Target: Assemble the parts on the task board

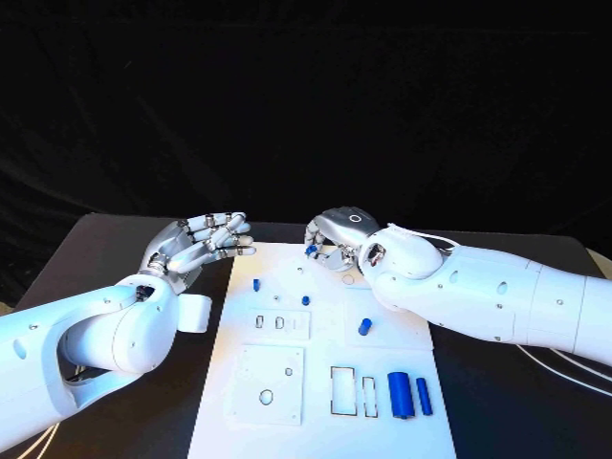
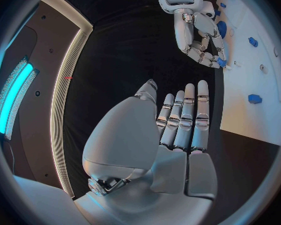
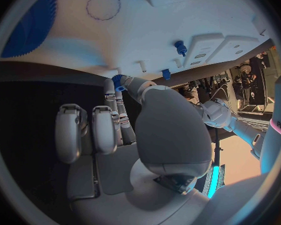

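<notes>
The white task board (image 1: pixel 237 421) lies mid-table. My right hand (image 1: pixel 345 239) hovers over the board's far edge and pinches a small blue part (image 1: pixel 312 251) between thumb and fingertips; the same blue part (image 3: pixel 119 80) shows at its fingertips in the right wrist view, close to the board surface. My left hand (image 1: pixel 200 245) is held beside the board's far left corner, fingers (image 2: pixel 181 120) spread and nothing in them. Small blue pegs (image 1: pixel 256 284) (image 1: pixel 306 299) stand on the board, and another blue piece (image 1: pixel 365 326) lies near the right forearm.
Two blue cylinders (image 1: pixel 400 393) (image 1: pixel 424 396) lie side by side near the board's front right, next to rectangular slots (image 1: pixel 343 390). A raised white plate with holes (image 1: pixel 269 384) sits front left. A blue toothed wheel (image 3: pixel 28 25) lies on the board. Black table surrounds the board.
</notes>
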`<state>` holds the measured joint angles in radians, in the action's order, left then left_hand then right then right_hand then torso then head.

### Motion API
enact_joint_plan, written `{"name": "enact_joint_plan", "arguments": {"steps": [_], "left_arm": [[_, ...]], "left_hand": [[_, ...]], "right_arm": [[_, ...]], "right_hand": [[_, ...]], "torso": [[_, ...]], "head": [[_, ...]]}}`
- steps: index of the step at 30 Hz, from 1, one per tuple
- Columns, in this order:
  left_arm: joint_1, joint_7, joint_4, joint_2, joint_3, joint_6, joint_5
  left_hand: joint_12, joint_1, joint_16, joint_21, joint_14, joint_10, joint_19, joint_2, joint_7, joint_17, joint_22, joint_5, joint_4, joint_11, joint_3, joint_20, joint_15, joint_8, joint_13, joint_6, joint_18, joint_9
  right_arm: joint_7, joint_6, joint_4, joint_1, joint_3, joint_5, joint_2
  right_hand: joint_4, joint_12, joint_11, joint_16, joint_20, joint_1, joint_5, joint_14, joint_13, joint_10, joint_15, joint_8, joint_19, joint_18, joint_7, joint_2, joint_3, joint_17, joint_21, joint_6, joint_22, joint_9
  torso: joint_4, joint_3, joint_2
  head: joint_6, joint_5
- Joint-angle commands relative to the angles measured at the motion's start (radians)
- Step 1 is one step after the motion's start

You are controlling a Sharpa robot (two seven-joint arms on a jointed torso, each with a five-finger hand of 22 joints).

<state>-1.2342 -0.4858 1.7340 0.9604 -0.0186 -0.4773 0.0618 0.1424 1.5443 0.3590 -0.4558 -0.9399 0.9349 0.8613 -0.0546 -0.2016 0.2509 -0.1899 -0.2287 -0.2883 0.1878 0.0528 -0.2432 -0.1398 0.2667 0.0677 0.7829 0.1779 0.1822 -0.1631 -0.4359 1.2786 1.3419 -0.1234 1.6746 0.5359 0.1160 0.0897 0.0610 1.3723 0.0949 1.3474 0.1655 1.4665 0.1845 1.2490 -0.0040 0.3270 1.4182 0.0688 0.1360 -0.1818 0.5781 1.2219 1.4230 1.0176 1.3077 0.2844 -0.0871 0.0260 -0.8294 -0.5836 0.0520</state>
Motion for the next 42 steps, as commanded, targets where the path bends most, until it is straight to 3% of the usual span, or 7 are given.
{"name": "enact_joint_plan", "arguments": {"steps": [1,20,26,42], "left_arm": [[-0.003,-0.005,0.002,-0.003,0.001,0.011,0.003],[-0.004,0.0,-0.001,-0.004,0.001,0.01,0.003],[-0.009,0.001,0.001,0.0,0.001,0.009,0.003],[-0.014,0.002,-0.003,0.002,0.001,0.007,0.003]], "left_hand": [[-0.003,0.007,-0.001,-0.004,0.005,0.003,0.006,0.001,-0.038,0.001,-0.001,0.005,0.002,0.002,0.005,0.001,-0.002,0.002,-0.002,0.002,0.005,-0.001],[-0.004,0.008,-0.001,-0.004,0.006,0.003,0.006,0.001,-0.038,0.001,-0.001,0.006,0.002,0.002,0.006,0.001,-0.002,0.002,-0.002,0.002,0.005,-0.002],[-0.005,0.009,-0.002,-0.004,0.007,0.002,0.006,0.001,-0.039,0.001,0.0,0.006,0.003,0.003,0.006,0.001,-0.002,0.001,-0.002,0.001,0.005,-0.002],[-0.005,0.01,-0.002,-0.004,0.008,0.002,0.006,0.001,-0.039,0.002,0.0,0.006,0.003,0.003,0.007,0.001,-0.002,0.001,-0.002,0.001,0.005,-0.002]], "right_arm": [[-0.004,0.0,-0.008,-0.002,0.0,-0.001,-0.008],[0.006,0.034,-0.034,-0.013,0.0,-0.011,-0.03],[0.002,0.045,-0.021,-0.013,0.0,-0.009,-0.021],[-0.009,0.024,-0.004,-0.014,0.0,0.009,-0.009]], "right_hand": [[0.004,-0.005,0.006,0.006,0.002,-0.008,0.005,0.044,0.001,-0.001,-0.006,0.003,0.009,-0.017,-0.003,0.002,0.001,0.001,0.004,-0.004,0.022,0.027],[0.005,-0.009,0.008,0.008,0.003,-0.015,0.008,0.044,0.002,-0.005,-0.004,0.002,0.008,-0.017,-0.001,-0.002,0.001,0.001,0.005,-0.011,0.024,0.031],[0.006,-0.01,0.009,0.008,0.004,-0.017,0.007,0.044,0.002,-0.006,-0.003,0.002,0.006,-0.016,0.0,-0.003,0.001,0.0,0.004,-0.013,0.022,0.032],[0.007,-0.011,0.01,0.008,0.004,-0.02,0.007,0.043,0.003,-0.007,-0.002,0.002,0.005,-0.016,0.001,-0.004,0.0,-0.001,0.003,-0.014,0.021,0.033]], "torso": [[-0.0011,0.0002,-0.001],[-0.0032,0.0009,-0.003],[-0.0038,0.0016,-0.006],[-0.0058,0.0012,-0.006]], "head": [[0.0,0.001],[-0.005,-0.003],[-0.003,-0.004],[-0.005,-0.003]]}}
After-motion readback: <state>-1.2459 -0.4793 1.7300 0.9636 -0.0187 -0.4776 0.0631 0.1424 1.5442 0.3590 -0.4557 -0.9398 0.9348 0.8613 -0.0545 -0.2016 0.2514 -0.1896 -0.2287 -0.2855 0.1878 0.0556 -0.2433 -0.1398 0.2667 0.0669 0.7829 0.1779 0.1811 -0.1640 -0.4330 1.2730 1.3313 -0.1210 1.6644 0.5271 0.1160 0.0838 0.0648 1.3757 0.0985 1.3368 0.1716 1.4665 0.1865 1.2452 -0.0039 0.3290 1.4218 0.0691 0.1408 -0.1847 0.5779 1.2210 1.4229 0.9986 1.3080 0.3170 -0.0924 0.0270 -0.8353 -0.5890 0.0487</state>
